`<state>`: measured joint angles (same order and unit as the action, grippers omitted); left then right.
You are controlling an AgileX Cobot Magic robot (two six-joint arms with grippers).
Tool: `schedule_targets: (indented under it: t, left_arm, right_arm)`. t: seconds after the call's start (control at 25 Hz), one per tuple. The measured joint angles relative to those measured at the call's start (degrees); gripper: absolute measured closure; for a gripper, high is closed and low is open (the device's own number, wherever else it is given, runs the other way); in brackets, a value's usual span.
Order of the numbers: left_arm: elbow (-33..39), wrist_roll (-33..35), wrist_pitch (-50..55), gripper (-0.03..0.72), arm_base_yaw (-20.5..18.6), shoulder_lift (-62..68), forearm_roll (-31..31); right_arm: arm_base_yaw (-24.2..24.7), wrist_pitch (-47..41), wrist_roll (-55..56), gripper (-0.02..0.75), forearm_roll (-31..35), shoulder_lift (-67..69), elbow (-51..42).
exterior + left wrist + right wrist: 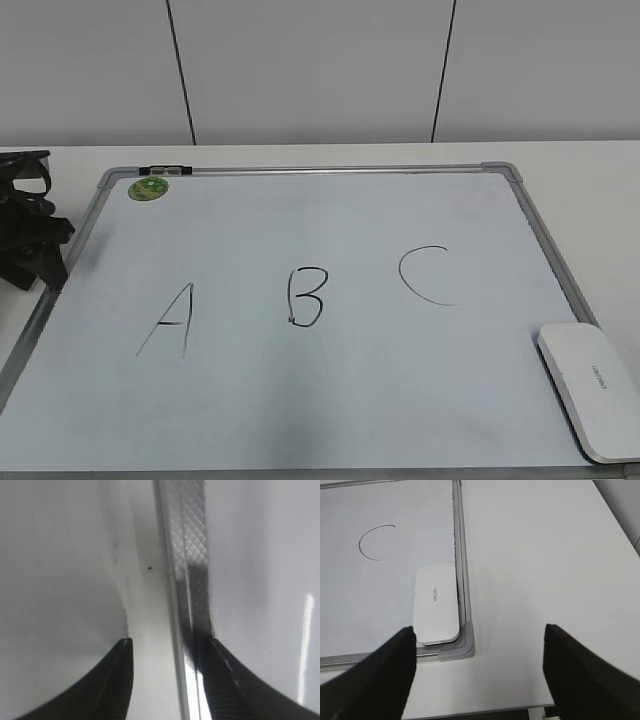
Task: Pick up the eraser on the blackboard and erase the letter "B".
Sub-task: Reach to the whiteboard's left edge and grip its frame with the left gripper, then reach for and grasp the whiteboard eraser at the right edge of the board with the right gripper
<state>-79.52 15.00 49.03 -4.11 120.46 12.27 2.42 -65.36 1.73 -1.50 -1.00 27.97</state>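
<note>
The blackboard [300, 400] is a pale board with a grey frame, lying flat on the table. Black letters A, B and C are drawn on it; the letter "B" [305, 296] is in the middle. The eraser [592, 388] is a flat white block at the board's near right corner; it also shows in the right wrist view [436, 603]. My right gripper [479, 630] is open and empty, above the table just right of the eraser; it is out of the exterior view. My left gripper [170, 647] is half open and closing, down at the board's left frame [189, 555]; it shows dark at the exterior view's left edge [30, 235].
A small round green magnet [148, 187] sits at the board's far left corner, by a black clip [166, 169] on the frame. The letter C [372, 542] lies beyond the eraser. White table [540, 565] extends right of the board. A white panelled wall stands behind.
</note>
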Motion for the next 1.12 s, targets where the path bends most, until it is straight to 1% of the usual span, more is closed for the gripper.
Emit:
schedule_targets:
  t: [0.12, 0.24, 0.32, 0.4, 0.48, 0.52, 0.68, 0.84, 1.04, 1.12]
  left_arm:
    - [-0.2, 0.0, 0.1, 0.389, 0.0, 0.35, 0.4]
    - [-0.57, 0.06, 0.79, 0.439, 0.0, 0.81, 1.25]
    - [-0.94, 0.06, 1.32, 0.486, 0.0, 1.06, 1.78]
    - [-1.02, 0.06, 1.95, 0.572, 0.0, 1.19, 2.52]
    - [-1.16, 0.14, 2.09, 0.629, -0.03, 1.28, 2.77]
    - [-1.16, 0.14, 2.09, 0.642, -0.13, 1.28, 2.9]
    - [-1.2, -0.2, 2.41, 0.654, -0.13, 1.28, 3.39]
    - [-1.29, -0.19, 2.49, 0.655, -0.13, 1.32, 3.41]
    - [-1.29, -0.19, 2.49, 0.656, -0.13, 1.32, 3.51]
    - [-1.29, -0.19, 2.49, 0.656, -0.13, 1.41, 3.51]
  right_arm:
    - [0.0, 0.0, 0.0, 0.151, 0.0, 0.0, 0.0]
    - [0.0, 0.0, 0.0, 0.151, 0.0, 0.0, 0.0]
    - [0.0, 0.0, 0.0, 0.151, 0.0, 0.0, 0.0]
    - [0.0, 0.08, 0.0, 0.151, 0.0, 0.0, 0.0]
    - [0.0, 0.08, 0.0, 0.151, 0.0, 0.0, 0.0]
    - [0.0, 0.08, 0.0, 0.151, 0.0, 0.0, 0.0]
    - [0.0, 0.08, 0.0, 0.151, 0.0, 0.0, 0.0]
    - [0.0, 0.91, 0.0, 0.16, 1.5, 0.41, 1.68]
    - [0.0, 7.13, -0.59, 0.265, 4.23, 10.65, 5.71]
    - [0.0, 10.51, -0.79, 0.282, 4.59, 16.26, 6.83]
